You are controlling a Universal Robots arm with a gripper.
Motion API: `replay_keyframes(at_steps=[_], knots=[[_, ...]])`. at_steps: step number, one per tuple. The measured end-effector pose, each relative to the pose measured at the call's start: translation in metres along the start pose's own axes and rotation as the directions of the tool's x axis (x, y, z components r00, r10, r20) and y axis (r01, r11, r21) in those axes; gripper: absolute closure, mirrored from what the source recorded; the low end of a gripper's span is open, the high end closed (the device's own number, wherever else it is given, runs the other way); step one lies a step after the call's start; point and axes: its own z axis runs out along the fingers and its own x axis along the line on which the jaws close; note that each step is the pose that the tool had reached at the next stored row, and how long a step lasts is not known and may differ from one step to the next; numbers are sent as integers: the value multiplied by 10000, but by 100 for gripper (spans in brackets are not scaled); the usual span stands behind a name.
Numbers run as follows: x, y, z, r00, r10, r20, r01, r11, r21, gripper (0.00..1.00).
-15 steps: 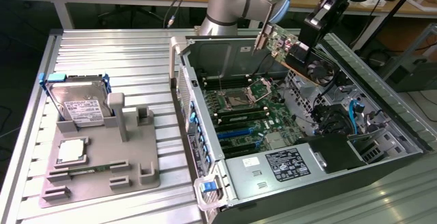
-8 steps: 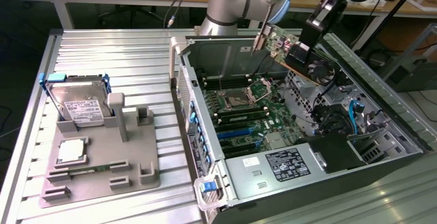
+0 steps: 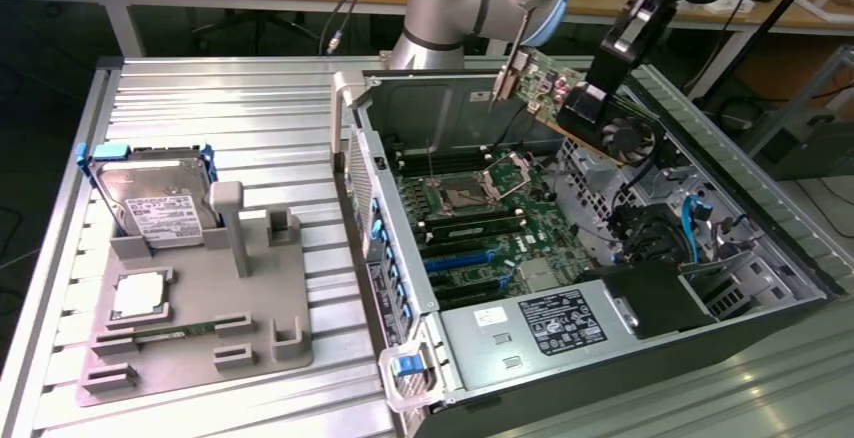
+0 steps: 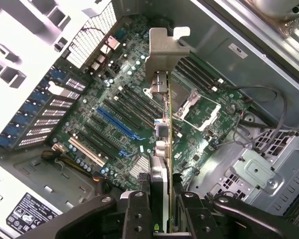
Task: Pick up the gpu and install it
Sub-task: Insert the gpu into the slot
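The arm (image 3: pixel 467 3) reaches in from the far edge of the table (image 3: pixel 227 108) and bends over the open computer case (image 3: pixel 400 108), which lies on its side on the half of the table toward the exterior view's right. Its wrist points down into the case.

The gripper (image 3: pixel 591 108) is clamped on the graphics card (image 3: pixel 545 83). In the wrist view, the two black fingers (image 4: pixel 137 209) press against the card's opposite faces near its middle. The card is in the air above the case's far side, tilted. Its metal bracket (image 3: pixel 507 68) is at the high end, toward the arm's base, and its other end slopes down toward the exterior view's right. It is clear of the motherboard (image 3: pixel 487 228) and sits in no slot.

From the wrist, the card is seen edge-on, running away from the fingers over the row of slots, just beside the blue slot (image 4: pixel 120 123). The bracket is at the far end.

Near the table's edge on the exterior view's left, a grey holder (image 3: pixel 200 348) carries a hard drive (image 3: pixel 160 213) standing in a slot. A small square chip (image 3: pixel 140 295) lies flat in front of the drive.
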Motion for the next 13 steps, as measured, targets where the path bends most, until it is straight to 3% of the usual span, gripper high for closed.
replay_keyframes(at_steps=[13], knots=[[0, 0, 0, 9944, -1060, -47, 1060, 9944, -26, 73]])
